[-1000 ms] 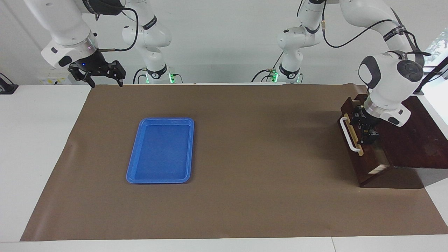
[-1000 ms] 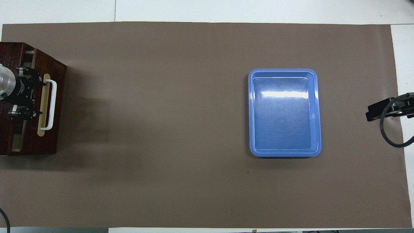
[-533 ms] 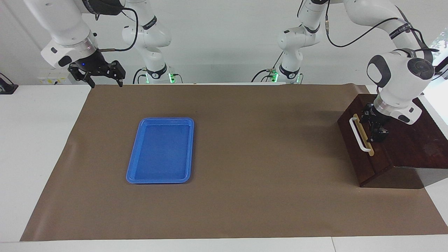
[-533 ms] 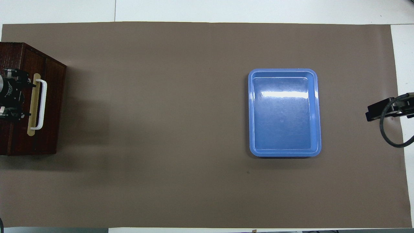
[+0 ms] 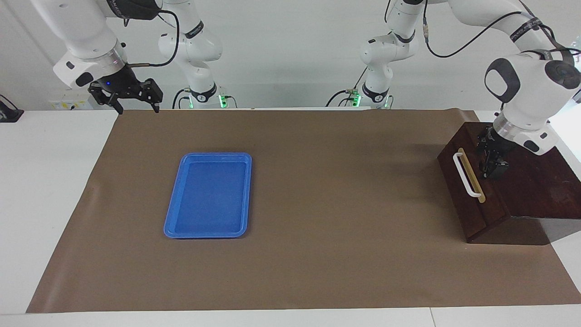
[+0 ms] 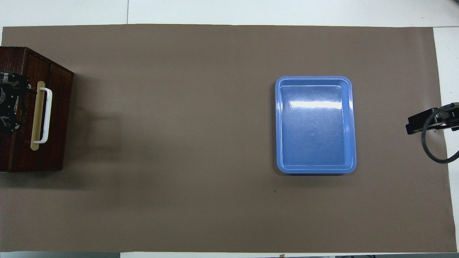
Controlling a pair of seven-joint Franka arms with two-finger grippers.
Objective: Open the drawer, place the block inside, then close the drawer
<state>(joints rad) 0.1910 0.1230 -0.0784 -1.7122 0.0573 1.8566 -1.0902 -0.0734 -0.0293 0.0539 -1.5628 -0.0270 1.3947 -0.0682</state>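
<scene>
The dark brown drawer is shut, its front flush with the cabinet at the left arm's end of the table. Its white bar handle sits on a tan strip. My left gripper hangs just over the cabinet's top edge, close beside the handle, holding nothing I can see. In the overhead view the drawer front, its handle and the left gripper sit at the frame's edge. My right gripper waits open and empty over the right arm's end. The yellow block is out of view.
A blue plastic tray lies empty on the brown mat toward the right arm's end; it also shows in the overhead view. The right gripper's body shows at the mat's edge.
The drawer stood pulled out with my left gripper down at it; it slid shut. The left gripper has since risen and drawn back over the cabinet top. The right arm has not moved.
</scene>
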